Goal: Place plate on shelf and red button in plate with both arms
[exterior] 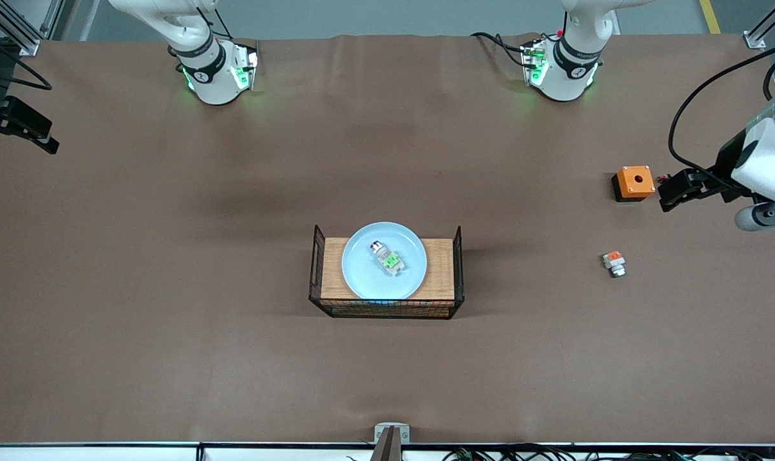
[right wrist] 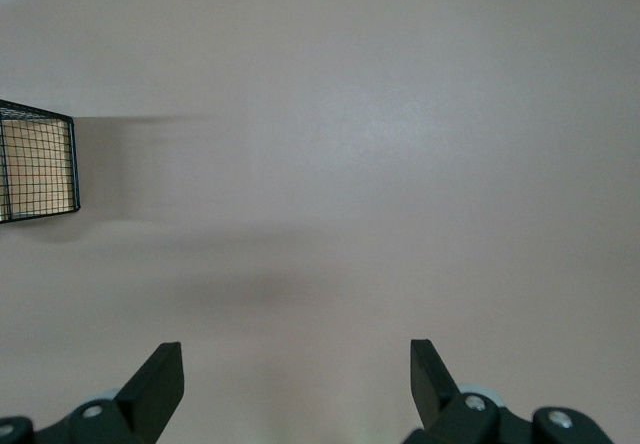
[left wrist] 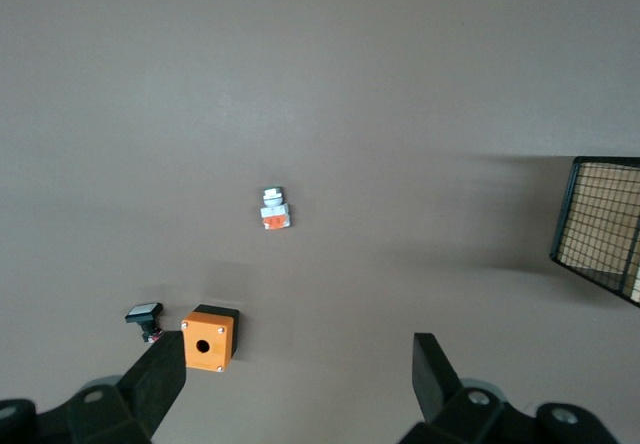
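Two grippers are seen with fingers spread wide and nothing held: the left gripper (left wrist: 300, 384) hangs over bare table at the left arm's end, close to an orange box (exterior: 634, 182), and the right gripper (right wrist: 296, 384) hangs over bare table at the right arm's end. The plate (exterior: 361, 269) is seen lying flat on the wooden floor of a wire basket (exterior: 458, 269) at mid-table, and a white button (exterior: 387, 258) with a green patch rests on its side inside the plate. Only the plate appears already placed.

The plate is judged stiff, smooth and likely slippery; it would best be pinched at its raised rim. The button is judged light, hard and apt to roll; its blocky white body offers the surest hold. A similar white piece with an orange patch (exterior: 614, 262) lies near the box.
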`<state>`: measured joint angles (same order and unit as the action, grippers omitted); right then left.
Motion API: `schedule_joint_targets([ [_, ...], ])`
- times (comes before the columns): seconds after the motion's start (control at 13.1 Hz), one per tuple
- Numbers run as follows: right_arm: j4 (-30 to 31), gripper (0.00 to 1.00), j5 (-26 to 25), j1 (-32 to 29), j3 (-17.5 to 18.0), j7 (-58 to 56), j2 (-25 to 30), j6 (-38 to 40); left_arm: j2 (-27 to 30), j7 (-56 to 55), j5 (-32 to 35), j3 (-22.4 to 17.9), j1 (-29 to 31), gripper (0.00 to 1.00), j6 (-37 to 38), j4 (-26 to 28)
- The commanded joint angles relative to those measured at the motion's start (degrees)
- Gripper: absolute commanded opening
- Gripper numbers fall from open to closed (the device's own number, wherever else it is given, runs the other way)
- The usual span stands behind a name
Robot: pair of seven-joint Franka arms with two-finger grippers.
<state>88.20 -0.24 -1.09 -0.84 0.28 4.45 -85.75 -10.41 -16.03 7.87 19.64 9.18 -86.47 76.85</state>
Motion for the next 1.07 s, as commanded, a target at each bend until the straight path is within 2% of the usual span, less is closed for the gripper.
schedule_joint_targets([
  [0.0, -0.66, 1.00, 0.33, -0.14, 0.05, -0.89, 0.03, 0.59, 3.46, 1.87, -2.41, 0.49, 2.15, 1.00, -0.10, 3.75],
  [0.15, -0.66, 1.00, 0.33, -0.14, 0.05, -0.89, 0.03, 0.59, 6.00, 2.49, -2.51, -0.39, 1.28, 1.00, -0.45, 6.81],
  [0.23, -0.66, 1.00, 0.33, -0.14, 0.05, -0.89, 0.03, 0.67, 7.75, 2.58, -2.59, -2.48, -0.63, 1.00, -1.32, 9.44],
  [0.38, -0.66, 1.00, 0.33, -0.14, 0.05, -0.89, -0.06, 0.59, 11.53, 2.58, -3.03, -9.14, -7.56, 1.00, -3.34, 14.62],
  [0.54, -0.66, 1.00, 0.33, -0.05, 0.05, -0.89, -0.06, 0.59, 14.09, 2.67, -3.12, -13.29, -11.19, 1.00, -4.67, 18.41],
  [0.84, -0.66, 1.00, 0.33, -0.05, 0.05, -0.89, -0.06, 0.59, 19.01, 3.20, -3.12, -15.59, -13.92, 1.00, -10.11, 26.85],
  [1.0, -0.66, 1.00, 0.33, -0.05, 0.05, -0.89, -0.06, 0.59, 19.02, 3.02, -3.21, -15.60, -14.10, 1.00, -10.21, 27.04],
])
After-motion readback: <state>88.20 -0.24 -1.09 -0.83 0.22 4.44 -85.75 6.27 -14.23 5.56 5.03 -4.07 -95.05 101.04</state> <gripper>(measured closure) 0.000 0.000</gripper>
